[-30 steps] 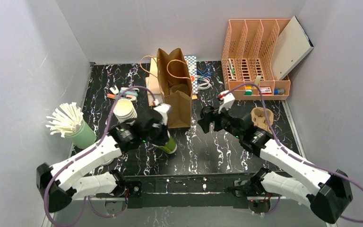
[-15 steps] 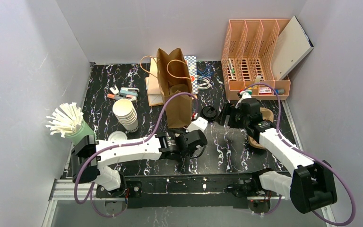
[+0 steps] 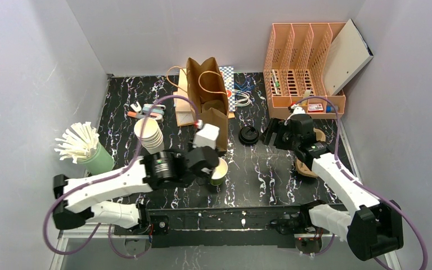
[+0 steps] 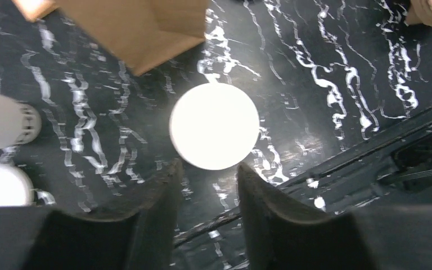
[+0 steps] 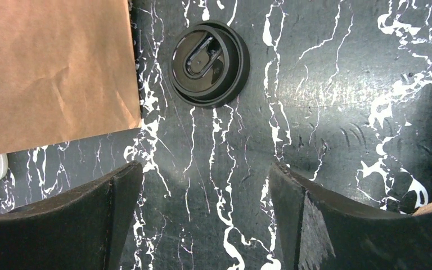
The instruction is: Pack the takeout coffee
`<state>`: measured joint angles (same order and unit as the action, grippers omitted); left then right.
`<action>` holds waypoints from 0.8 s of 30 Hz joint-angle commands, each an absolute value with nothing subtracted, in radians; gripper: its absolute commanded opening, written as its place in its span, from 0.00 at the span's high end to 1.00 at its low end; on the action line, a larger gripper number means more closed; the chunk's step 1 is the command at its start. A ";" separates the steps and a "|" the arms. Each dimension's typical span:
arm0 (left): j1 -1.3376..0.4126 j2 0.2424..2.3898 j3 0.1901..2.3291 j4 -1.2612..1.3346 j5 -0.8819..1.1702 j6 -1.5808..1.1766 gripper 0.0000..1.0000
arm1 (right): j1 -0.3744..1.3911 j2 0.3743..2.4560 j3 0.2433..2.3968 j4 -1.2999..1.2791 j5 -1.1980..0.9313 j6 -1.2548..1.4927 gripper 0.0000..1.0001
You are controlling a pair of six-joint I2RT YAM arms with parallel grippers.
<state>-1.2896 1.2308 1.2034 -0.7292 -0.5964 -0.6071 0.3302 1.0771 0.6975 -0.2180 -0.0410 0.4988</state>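
- Your left hand [image 3: 214, 169] hangs over the green cup [image 3: 218, 174], at the near middle of the counter [image 3: 259, 177].
- The left wrist view looks straight down on the cup's open white mouth [image 4: 214, 126]. The left hand [image 4: 209, 171] has its fingers [image 4: 146, 219] parted, with the cup's near rim showing in the gap between the tips. Neither finger presses the cup, so nothing is pinched.
- The green cup stands upright on the counter, free of the hand. In the top view it is at 6 o'clock from the bag [image 3: 208, 107], close to the bag's foot and outside it.
- The bag stands open, its mouth up.
- Your right hand [image 3: 271, 136] is spread wide and holds nothing. It sits low over bare counter, at 3 o'clock from the bag.
- In the right wrist view the black lid [image 5: 209, 63] lies flat at 12 o'clock from the hand [image 5: 203, 169], apart from both fingers. The bag's side [image 5: 50, 73] is at 10 o'clock.
- The cup stack [image 3: 149, 135] stands at 9 o'clock from the bag.
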 commanded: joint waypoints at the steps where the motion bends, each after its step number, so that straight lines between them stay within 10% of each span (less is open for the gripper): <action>1: -1.293 1.106 1.225 -0.995 -0.798 -0.781 0.69 | 0.329 1.014 0.708 -0.206 -0.014 0.506 0.10; 6: -1.268 1.046 1.158 -1.181 -0.954 -0.928 0.78 | 0.329 0.996 0.709 -0.199 -0.031 0.511 0.09; 24: -0.704 0.984 0.769 -0.609 -0.683 -0.610 0.71 | 0.329 0.950 0.687 -0.168 -0.132 0.526 0.09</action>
<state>-0.7357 1.0359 0.8474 -0.7425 -0.6533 -0.6071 0.3302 0.9844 0.6933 -0.2089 -0.0952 0.5137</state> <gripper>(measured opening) 0.285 0.906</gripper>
